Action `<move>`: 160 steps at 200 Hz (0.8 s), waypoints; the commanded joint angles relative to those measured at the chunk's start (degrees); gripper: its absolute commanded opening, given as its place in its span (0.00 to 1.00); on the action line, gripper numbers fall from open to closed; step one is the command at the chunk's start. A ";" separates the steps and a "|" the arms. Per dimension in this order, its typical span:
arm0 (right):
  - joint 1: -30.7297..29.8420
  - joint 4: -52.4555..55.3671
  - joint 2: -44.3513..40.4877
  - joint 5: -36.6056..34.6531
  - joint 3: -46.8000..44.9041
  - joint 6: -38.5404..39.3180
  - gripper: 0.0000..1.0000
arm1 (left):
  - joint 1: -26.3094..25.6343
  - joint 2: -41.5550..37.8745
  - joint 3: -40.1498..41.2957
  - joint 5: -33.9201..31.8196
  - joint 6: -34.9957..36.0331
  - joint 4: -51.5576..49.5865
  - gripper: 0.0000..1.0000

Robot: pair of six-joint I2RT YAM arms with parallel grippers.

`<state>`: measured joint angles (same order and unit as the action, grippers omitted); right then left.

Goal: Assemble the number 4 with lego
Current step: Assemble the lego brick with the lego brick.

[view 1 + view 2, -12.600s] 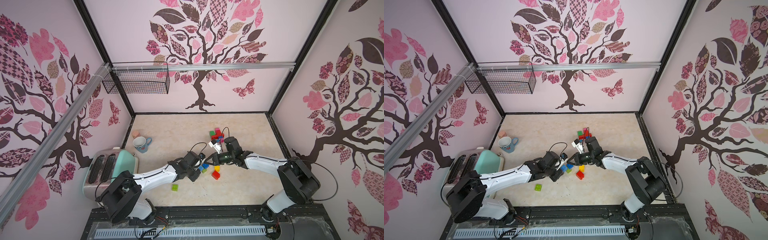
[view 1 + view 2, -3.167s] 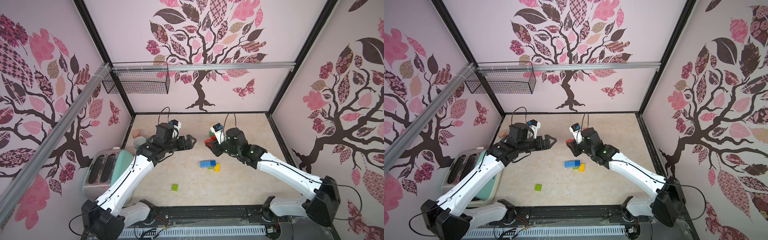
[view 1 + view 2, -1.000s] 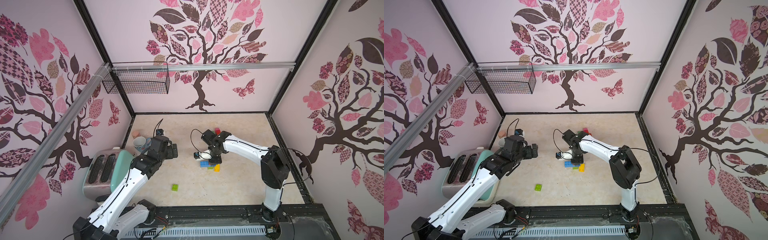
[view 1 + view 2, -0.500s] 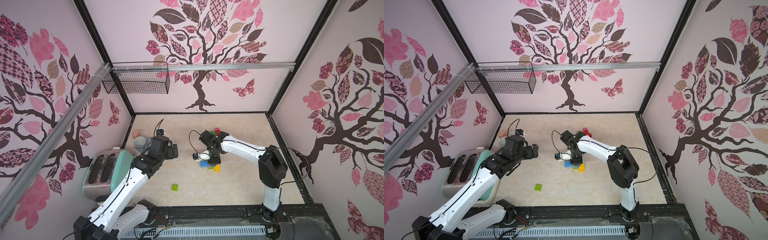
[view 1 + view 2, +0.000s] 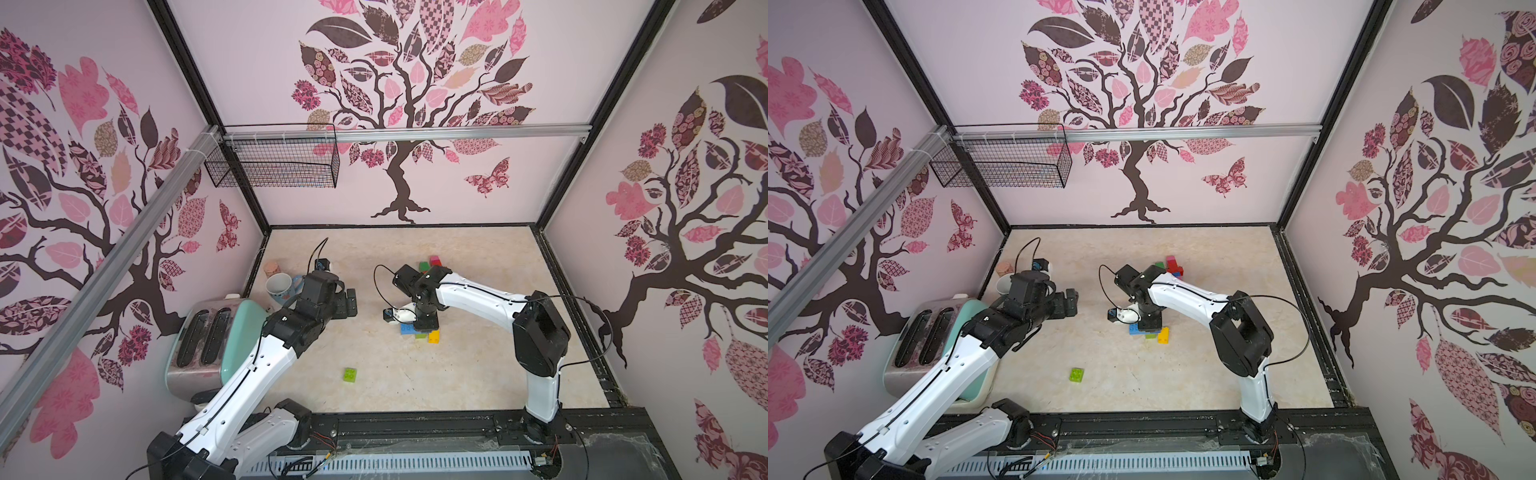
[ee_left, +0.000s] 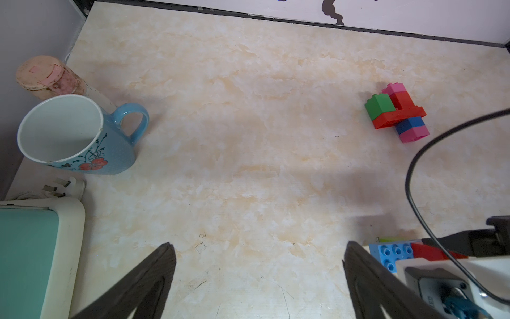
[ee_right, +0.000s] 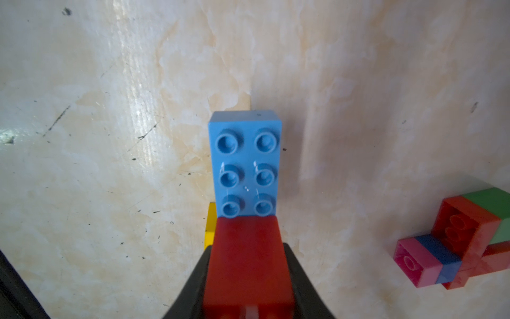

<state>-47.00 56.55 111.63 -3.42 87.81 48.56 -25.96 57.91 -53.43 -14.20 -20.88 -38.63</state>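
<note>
Right wrist view, entry one: right gripper (image 7: 247, 255), jaws clamped on a red plastic brick (image 7: 248, 276) held over the near end of a long light-blue studded plastic brick (image 7: 245, 165). Whether it is pressed home cannot be told. A yellow plastic brick (image 7: 211, 229) shows just beside the light-blue brick, lower down.

Entry two: left gripper (image 6: 258, 248), fingers spread wide, empty, well apart from the light-blue brick.

Entry three, loose stock: a clump of red, green, pink and blue bricks (image 5: 430, 263) near the light-blue brick, on its far side. One lime plastic brick (image 5: 350, 374) lies alone, well apart from it, toward the robot.

Progress, as judged: early. Only a short base is joined and no figure 4 reads yet. The clump and the lime brick are not yet worked in.

Containers, all well apart from the light-blue brick:
- blue floral ceramic mug (image 6: 110, 149), nothing inside
- black wire basket (image 5: 282, 166) on the wall, apparently empty
- mint and chrome toaster (image 5: 239, 332), slots too dark to tell
</note>
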 commanded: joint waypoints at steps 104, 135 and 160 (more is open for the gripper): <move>-0.66 -0.16 3.88 3.11 -0.10 -0.62 0.16 | 0.23 -0.89 1.15 1.90 0.75 0.44 0.98; -0.63 0.79 3.67 1.30 1.85 -0.59 0.28 | 0.20 -0.65 1.04 2.04 0.76 0.50 0.98; -0.55 0.37 2.94 1.06 3.13 -0.39 0.33 | 0.22 -0.34 0.93 2.40 0.78 0.52 0.98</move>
<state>-47.16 57.80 111.74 -3.46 90.17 47.86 -25.96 57.32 -53.43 -12.47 -20.88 -38.63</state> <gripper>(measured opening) 0.356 0.977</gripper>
